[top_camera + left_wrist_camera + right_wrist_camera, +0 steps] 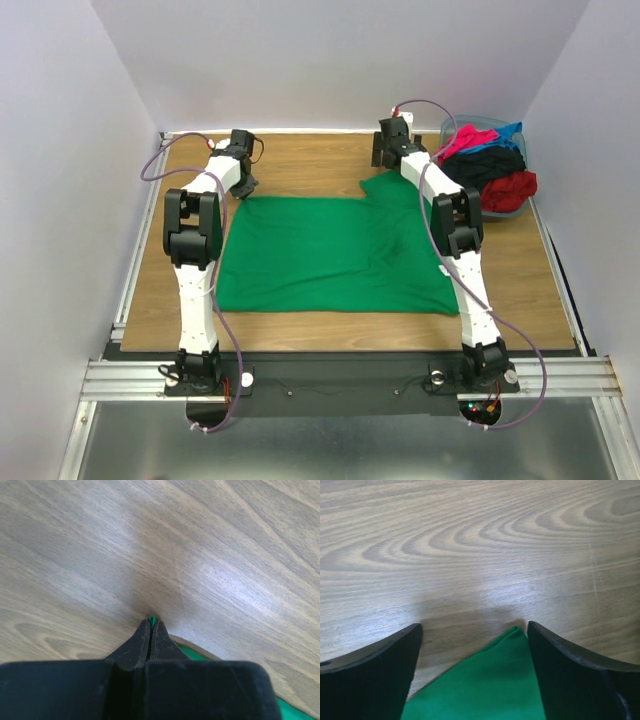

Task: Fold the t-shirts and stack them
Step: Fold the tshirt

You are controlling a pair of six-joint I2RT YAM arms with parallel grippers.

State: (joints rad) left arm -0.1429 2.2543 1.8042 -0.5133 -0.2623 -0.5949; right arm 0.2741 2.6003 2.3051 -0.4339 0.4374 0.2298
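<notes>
one green t-shirt [330, 255] — left gripper [151, 622] pinching

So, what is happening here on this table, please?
A green t-shirt lies spread flat on the wooden table, not yet folded. The left hand is shut on its far left corner. The right hand stands open around the far right corner and does not grip it yet. The other t-shirts, pink-red, blue, black and red, wait in a bin at the far right of the table.
</notes>
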